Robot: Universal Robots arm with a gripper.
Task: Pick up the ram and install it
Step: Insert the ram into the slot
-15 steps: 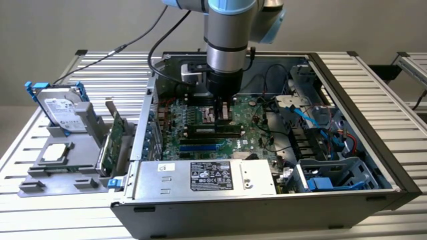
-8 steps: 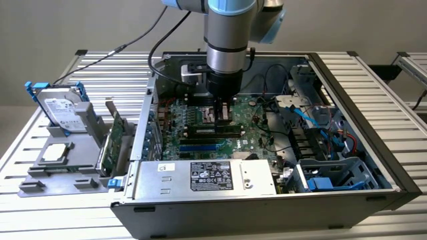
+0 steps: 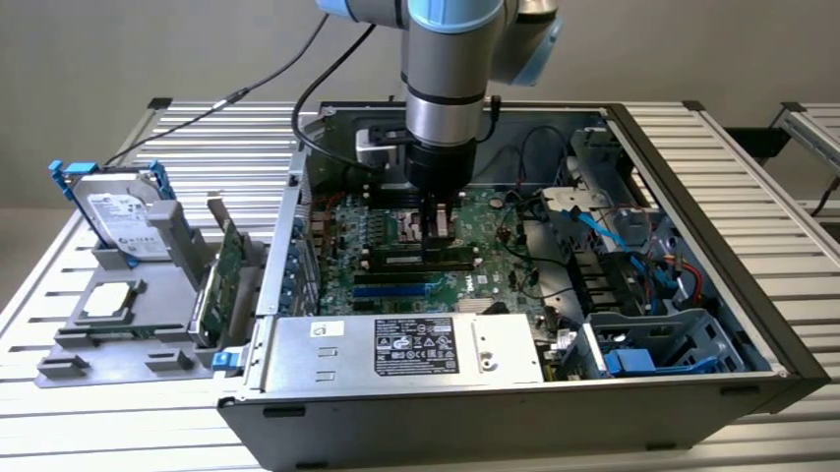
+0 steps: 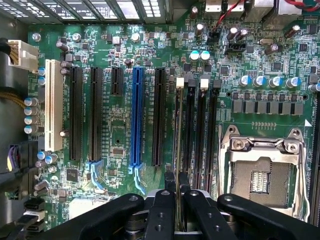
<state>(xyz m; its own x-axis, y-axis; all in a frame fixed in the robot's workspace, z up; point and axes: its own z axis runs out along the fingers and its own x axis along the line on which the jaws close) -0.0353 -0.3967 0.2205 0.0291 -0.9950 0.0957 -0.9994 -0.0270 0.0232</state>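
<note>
Arm (image 3: 444, 79) upright above motherboard (image 4: 115, 135), end effector (image 4: 177, 186) tight around edge-on ram (image 4: 177, 145).

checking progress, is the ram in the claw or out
In the claw: the ram is pinched edge-on between its jaws, over the memory slots.

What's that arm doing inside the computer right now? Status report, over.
Hand shut on the ram. Ram edge-on over the black memory slots, beside the processor socket. Whether seated, cannot tell. Nothing seen blocking the slots.
</note>
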